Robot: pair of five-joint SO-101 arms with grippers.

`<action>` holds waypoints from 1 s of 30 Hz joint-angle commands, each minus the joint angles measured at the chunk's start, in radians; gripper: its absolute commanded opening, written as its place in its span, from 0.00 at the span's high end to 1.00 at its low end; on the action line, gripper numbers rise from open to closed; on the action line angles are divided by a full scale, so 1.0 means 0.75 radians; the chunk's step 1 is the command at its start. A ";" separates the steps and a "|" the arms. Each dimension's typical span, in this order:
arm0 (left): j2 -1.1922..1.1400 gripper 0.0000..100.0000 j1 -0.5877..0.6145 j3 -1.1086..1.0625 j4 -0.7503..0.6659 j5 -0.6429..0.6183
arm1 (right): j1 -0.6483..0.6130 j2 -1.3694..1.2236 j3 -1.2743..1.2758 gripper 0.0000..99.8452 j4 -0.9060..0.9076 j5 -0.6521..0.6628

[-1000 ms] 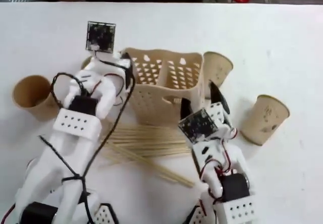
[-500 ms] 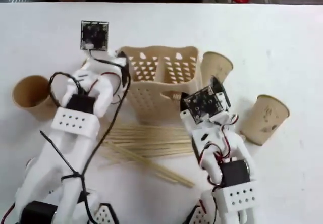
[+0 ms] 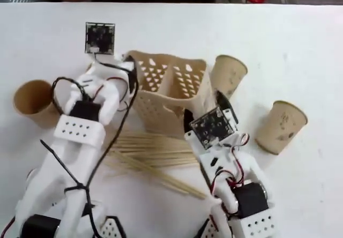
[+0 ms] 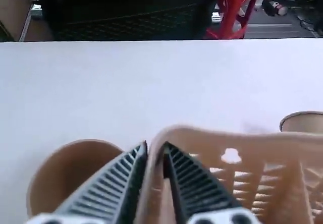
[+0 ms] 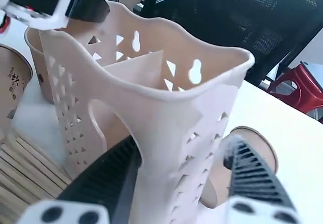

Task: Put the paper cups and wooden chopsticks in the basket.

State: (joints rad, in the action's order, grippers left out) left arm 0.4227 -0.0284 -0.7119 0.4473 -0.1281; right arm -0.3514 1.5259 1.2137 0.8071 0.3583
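Observation:
The beige perforated basket (image 3: 169,85) stands tilted in the middle of the table. My left gripper (image 3: 131,67) is shut on its far left rim (image 4: 202,135), with a paper cup (image 4: 65,176) right beside it. My right gripper (image 3: 204,107) is open around the basket's near right corner (image 5: 171,108), one finger (image 5: 108,178) beside each wall. Three other paper cups lie on their sides: one at the left (image 3: 31,103), one behind the basket's right side (image 3: 229,73) and one at the right (image 3: 280,125). Wooden chopsticks (image 3: 153,152) lie spread in front of the basket.
The chopsticks lie between the two arms' bases. Bare white table (image 3: 278,31) stretches behind and to the right of the basket. Dark chairs and a red stool (image 4: 229,9) stand beyond the far table edge.
My right arm has drawn back toward its base and the basket's right side has tipped and shifted with it. The left arm has kept still over the last half second.

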 commanded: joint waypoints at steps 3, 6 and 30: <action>-0.028 0.97 0.144 0.004 -0.039 0.039 | 0.017 -0.124 -0.104 0.73 -0.220 -0.008; -0.032 0.97 0.144 0.004 -0.039 0.041 | 0.050 -0.326 -0.174 0.72 -0.355 -0.008; -0.038 0.94 0.171 0.018 -0.031 0.041 | -0.228 -0.709 -0.119 0.70 -0.224 -0.254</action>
State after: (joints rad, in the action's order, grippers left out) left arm 0.4074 0.0667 -0.7104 0.4457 -0.1250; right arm -0.4925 1.0073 1.1262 0.5723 0.0882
